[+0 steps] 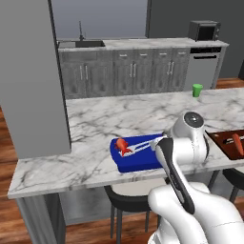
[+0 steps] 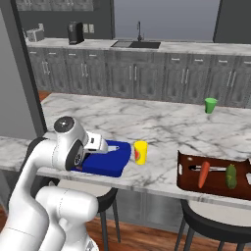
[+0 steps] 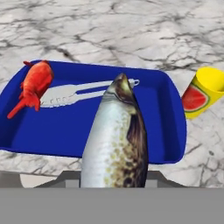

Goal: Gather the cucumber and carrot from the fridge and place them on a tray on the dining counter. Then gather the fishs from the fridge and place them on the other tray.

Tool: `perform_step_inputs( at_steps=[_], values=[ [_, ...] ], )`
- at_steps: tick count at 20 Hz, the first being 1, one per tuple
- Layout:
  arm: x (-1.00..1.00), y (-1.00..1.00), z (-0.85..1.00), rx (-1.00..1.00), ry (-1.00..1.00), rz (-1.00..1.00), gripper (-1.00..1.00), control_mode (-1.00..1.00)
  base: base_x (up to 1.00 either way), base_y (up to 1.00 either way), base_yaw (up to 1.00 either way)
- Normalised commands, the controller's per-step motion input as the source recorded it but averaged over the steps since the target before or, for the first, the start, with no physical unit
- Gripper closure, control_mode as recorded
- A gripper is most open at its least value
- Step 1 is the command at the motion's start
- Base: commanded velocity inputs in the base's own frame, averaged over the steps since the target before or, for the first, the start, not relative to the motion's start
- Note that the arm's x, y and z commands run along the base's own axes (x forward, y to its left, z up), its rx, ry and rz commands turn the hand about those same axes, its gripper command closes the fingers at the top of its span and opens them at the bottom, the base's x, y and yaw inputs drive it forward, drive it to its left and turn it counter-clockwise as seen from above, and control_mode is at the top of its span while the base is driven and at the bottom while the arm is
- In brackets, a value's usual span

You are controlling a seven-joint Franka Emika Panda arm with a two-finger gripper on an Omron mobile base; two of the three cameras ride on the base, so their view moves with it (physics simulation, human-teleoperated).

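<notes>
1. While the claw [image 3: 114, 186] grips the silver-grey fish [image 3: 114, 140] over the blue tray [image 3: 87, 127] on the marble surface [image 1: 95, 119], it should lower it beside the red fish [image 3: 34, 85], clear of the rim, before releasing.
2. Seen from the right base, carrot [image 2: 203, 175] and cucumber [image 2: 231, 176] lie on the brown tray [image 2: 188, 184].

- In the hand view, the silver-grey fish [image 3: 117, 140] has its tail end cut off at the bottom, and the fingers gripping it can be seen on either side.
- The same fish covers part of the blue tray [image 3: 65, 127] floor and near rim.
- In the left base view, the arm hides the tray's right end, and the brown tray [image 1: 228, 143] runs off the right edge.
- In the right base view, the arm hides the blue tray's left part.
</notes>
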Motion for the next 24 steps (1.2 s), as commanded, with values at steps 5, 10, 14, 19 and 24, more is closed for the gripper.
perform_step_inputs(
  at_steps=[5, 10, 14, 19, 24],
  values=[
    [0.05, 0.0, -0.11, 0.0, 0.0, 0.0, 1.0, -1.0, 0.0, 0.0, 0.0],
    [0.18, 0.0, -0.05, 0.0, 0.03, 0.0, 1.0, -1.0, 0.0, 0.0, 0.0],
    [0.28, 0.0, -0.04, 0.0, 0.08, 0.0, 1.0, -1.0, 0.0, 0.0, 0.0],
    [0.33, 0.0, -0.1, 0.0, 0.09, 0.0, 1.0, -1.0, 0.0, 0.0, 0.0],
    [0.3, 0.0, -0.19, 0.0, 0.07, 0.0, 1.0, -1.0, 0.0, 0.0, 0.0]
  ],
)
